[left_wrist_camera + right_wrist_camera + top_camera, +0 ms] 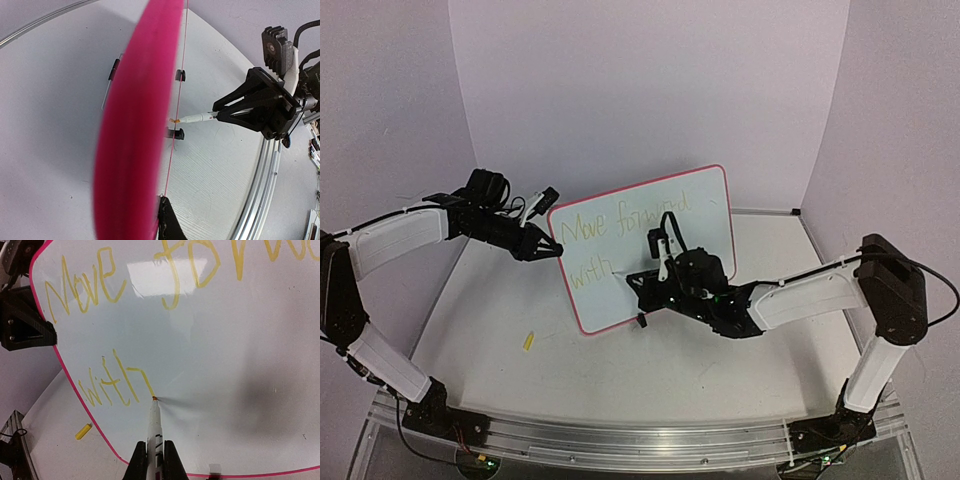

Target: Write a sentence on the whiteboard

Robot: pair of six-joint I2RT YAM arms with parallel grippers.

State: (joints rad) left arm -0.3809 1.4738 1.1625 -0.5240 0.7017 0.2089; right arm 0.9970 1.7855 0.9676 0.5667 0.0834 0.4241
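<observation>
The whiteboard (695, 215) stands tilted upright on the table, white with a red-pink rim (132, 125). The sentence (115, 285) in yellow-green handwriting reads "Move forward" on the top line and "with" (107, 385) below. My right gripper (155, 446) is shut on a white marker (154, 422). The marker's tip touches the board at the end of a stroke just right of "with". My left gripper (548, 249) is shut on the board's left edge. One of its black fingers (170, 225) shows against the rim; the other is hidden behind it.
A small yellow marker cap (528, 341) lies on the table to the left of the board's lower left corner. Two black feet (176, 133) carry the board. Purple walls close in the back and sides. A metal rail (620, 440) runs along the near edge.
</observation>
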